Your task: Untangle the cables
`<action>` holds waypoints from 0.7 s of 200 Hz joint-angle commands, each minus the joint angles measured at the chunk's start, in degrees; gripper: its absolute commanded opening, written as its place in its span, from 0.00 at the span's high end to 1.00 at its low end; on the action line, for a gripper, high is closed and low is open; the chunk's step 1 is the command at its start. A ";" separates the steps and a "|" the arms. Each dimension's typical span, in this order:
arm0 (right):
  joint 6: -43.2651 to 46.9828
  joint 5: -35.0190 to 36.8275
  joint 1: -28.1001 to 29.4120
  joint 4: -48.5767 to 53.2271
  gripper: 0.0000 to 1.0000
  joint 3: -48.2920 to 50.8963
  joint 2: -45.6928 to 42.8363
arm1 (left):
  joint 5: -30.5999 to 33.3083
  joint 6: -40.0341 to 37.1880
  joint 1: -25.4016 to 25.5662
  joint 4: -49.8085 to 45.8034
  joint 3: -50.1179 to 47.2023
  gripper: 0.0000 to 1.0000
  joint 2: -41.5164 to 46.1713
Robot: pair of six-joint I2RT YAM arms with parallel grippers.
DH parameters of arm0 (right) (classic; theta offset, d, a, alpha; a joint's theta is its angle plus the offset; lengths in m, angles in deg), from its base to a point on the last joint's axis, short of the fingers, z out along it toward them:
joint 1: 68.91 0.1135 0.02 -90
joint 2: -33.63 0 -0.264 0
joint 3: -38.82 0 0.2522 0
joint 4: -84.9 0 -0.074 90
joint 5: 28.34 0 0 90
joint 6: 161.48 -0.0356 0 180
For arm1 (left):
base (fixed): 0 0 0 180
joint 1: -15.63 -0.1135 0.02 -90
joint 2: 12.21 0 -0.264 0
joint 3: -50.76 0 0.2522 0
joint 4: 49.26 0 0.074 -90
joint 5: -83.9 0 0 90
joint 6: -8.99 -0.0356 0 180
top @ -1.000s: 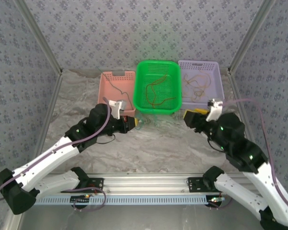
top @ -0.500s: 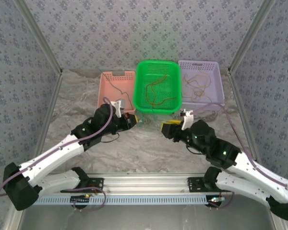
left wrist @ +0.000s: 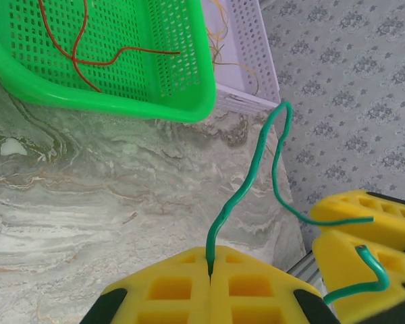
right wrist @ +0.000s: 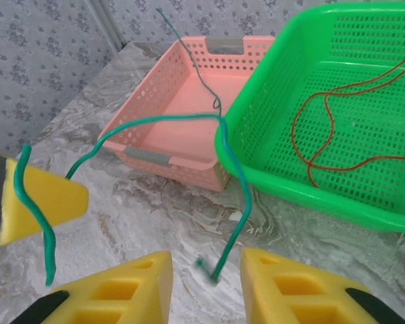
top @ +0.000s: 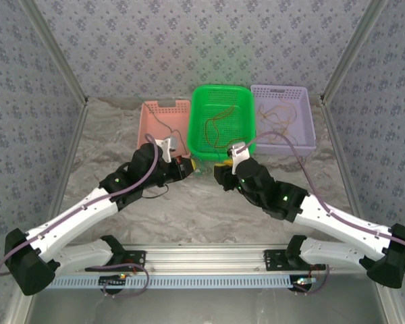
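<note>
Along the far edge of your table, the green basket holds red-orange cables, the purple basket yellow cables, and the pink basket a dark teal cable: sorting looks nearly done. Just before the green basket, your left gripper is clamped on a green cable, while your right gripper has its fingers apart around the loose end, no grip yet.

A green cable is arching just in front of the green basket, with red-orange cables lying curled inside it. Yellow cables are lying to its right, a dark teal cable to its left.
</note>
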 commanded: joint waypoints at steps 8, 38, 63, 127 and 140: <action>0.90 1.30 -2.11 -2.01 0.81 -2.46 1.00 | -1.51 0.02 0.71 0.78 1.96 1.00 -0.42; 1.04 1.42 -3.52 -0.77 1.00 -2.86 0.39 | -2.10 -0.66 0.73 0.37 2.19 1.00 -0.53; 1.55 -0.67 -6.31 0.36 1.00 -3.13 -2.44 | -3.42 -2.14 0.68 -0.36 2.65 1.00 -1.09; 8.86 -16.43 -20.73 8.95 1.00 -14.15 -2.18 | -10.97 -18.62 4.29 -12.21 9.48 1.00 -9.97; 11.87 -19.96 -23.08 9.80 1.00 -16.59 -1.02 | -9.93 -22.42 6.86 -15.45 11.08 1.00 -11.59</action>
